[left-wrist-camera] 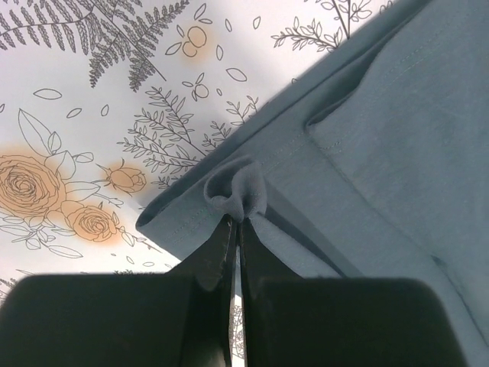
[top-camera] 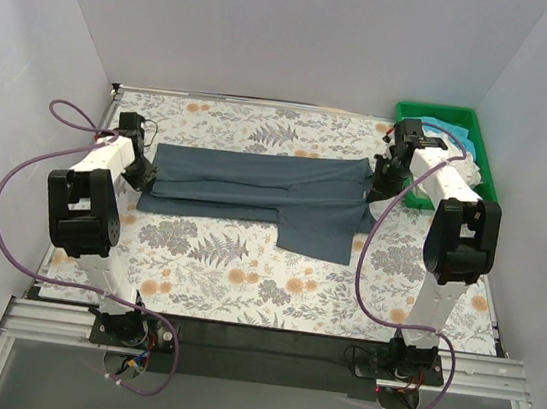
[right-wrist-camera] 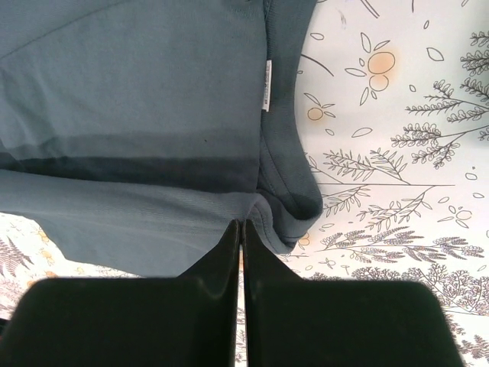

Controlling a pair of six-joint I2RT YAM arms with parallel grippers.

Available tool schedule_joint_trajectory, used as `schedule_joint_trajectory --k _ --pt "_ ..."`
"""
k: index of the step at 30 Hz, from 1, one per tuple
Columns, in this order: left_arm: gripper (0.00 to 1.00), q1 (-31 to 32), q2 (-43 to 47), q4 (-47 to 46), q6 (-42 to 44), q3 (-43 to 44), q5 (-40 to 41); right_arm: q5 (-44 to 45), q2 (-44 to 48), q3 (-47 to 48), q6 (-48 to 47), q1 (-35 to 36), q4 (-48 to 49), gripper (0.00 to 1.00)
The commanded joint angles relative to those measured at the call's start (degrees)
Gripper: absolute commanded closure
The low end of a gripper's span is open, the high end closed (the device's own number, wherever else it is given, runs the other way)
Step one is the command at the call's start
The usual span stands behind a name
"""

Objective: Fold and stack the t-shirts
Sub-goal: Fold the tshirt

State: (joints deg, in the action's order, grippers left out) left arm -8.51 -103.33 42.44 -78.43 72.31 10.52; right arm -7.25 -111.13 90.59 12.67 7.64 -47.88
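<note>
A dark slate blue-grey t-shirt (top-camera: 265, 188) lies stretched across the middle of the table, folded lengthwise, with one flap hanging toward the near side. My left gripper (top-camera: 142, 175) is shut on its left end; the hem bunches at the tips (left-wrist-camera: 238, 218). At the shirt's right end my right gripper (top-camera: 385, 184) is shut on the cloth edge (right-wrist-camera: 243, 222), close to the collar and its small white label (right-wrist-camera: 267, 82). A white t-shirt (top-camera: 466, 167) and a turquoise-blue t-shirt (top-camera: 442, 133) lie crumpled in the green tray.
The green plastic tray (top-camera: 437, 113) stands at the back right corner. A floral cloth (top-camera: 235, 270) covers the table. White walls close in the left, back and right sides. Purple cables loop beside both arms.
</note>
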Motion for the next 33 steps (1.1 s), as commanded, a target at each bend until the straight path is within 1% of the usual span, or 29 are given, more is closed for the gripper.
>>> schedule_joint_trajectory --k 1,9,13,14,17,18,19,20,21,22,23,24,25,26,28,29,31,32,33 --pt "1.00 -0.36 0.06 -0.95 -0.32 2.48 2.31 2.23 -0.58 2.23 -0.71 -0.96 0.85 0.99" --pt "1.00 -0.36 -2.23 -3.23 -0.67 2.31 1.43 3.82 -2.95 1.96 -0.27 -1.14 2.87 0.99" --pt "1.00 -0.36 -3.02 -4.11 -0.67 2.74 0.29 6.09 -3.21 1.00 0.25 -1.14 4.46 0.99" --pt "0.99 -0.36 -3.19 -4.29 -0.67 2.66 0.37 6.45 -3.21 0.65 0.43 -1.14 4.72 0.99" --pt "0.94 -0.36 -3.37 -4.91 -0.67 3.01 0.55 6.98 -3.30 -0.06 0.60 -1.14 5.86 0.99" --pt "0.91 -0.36 -3.46 -4.99 -0.49 3.01 0.46 6.98 -3.39 -0.23 0.87 -1.14 6.13 0.99" --pt "0.86 -0.45 -3.46 -4.99 -0.49 3.18 0.38 6.98 -3.39 -0.32 0.96 -1.14 6.48 0.98" --pt "0.83 -0.36 -3.46 -5.08 -0.41 3.27 0.29 6.98 -3.22 -0.41 1.13 -1.14 6.74 0.96" --pt "0.80 -0.36 -3.02 -5.17 -0.40 3.19 0.11 6.98 -3.04 -0.58 1.13 -1.05 7.01 0.89" --pt "0.77 -0.36 -2.67 -5.08 -0.40 3.18 0.11 6.98 -2.95 -0.59 1.22 -1.13 7.27 0.87" --pt "0.70 -0.36 -2.23 -5.08 -0.40 2.92 -0.06 6.98 -2.43 -0.59 1.31 -1.05 7.36 0.83" --pt "0.65 -0.28 -1.53 -5.17 -0.40 2.66 -0.07 6.98 -1.99 -0.59 1.22 -1.05 7.45 0.76" --pt "0.62 -0.36 -0.13 -5.17 -0.40 2.48 -0.07 6.98 -1.55 -0.85 1.22 -1.13 7.36 0.73" --pt "0.56 -0.28 0.84 -5.08 -0.32 1.79 0.02 6.98 0.02 -1.20 1.22 -1.05 7.36 0.66" --pt "0.52 -0.45 4.25 -4.99 -0.32 0.82 0.02 6.98 1.87 -2.68 0.70 -0.87 7.54 0.61" --pt "0.45 -0.36 5.58 -5.08 -0.32 0.29 -0.06 6.98 4.23 -3.39 0.35 -0.52 7.80 0.56" --pt "0.36 -0.28 8.39 -5.08 -0.14 -1.91 -0.50 6.46 6.88 -6.19 -0.79 0.00 8.41 0.50" --pt "0.29 -0.19 10.93 -5.08 0.29 -2.61 -0.59 6.02 9.50 -7.26 -1.06 0.70 8.59 0.47" --pt "0.26 -0.10 12.43 -4.99 0.65 -4.36 -1.03 5.15 10.92 -9.79 -1.50 1.15 8.94 0.46"
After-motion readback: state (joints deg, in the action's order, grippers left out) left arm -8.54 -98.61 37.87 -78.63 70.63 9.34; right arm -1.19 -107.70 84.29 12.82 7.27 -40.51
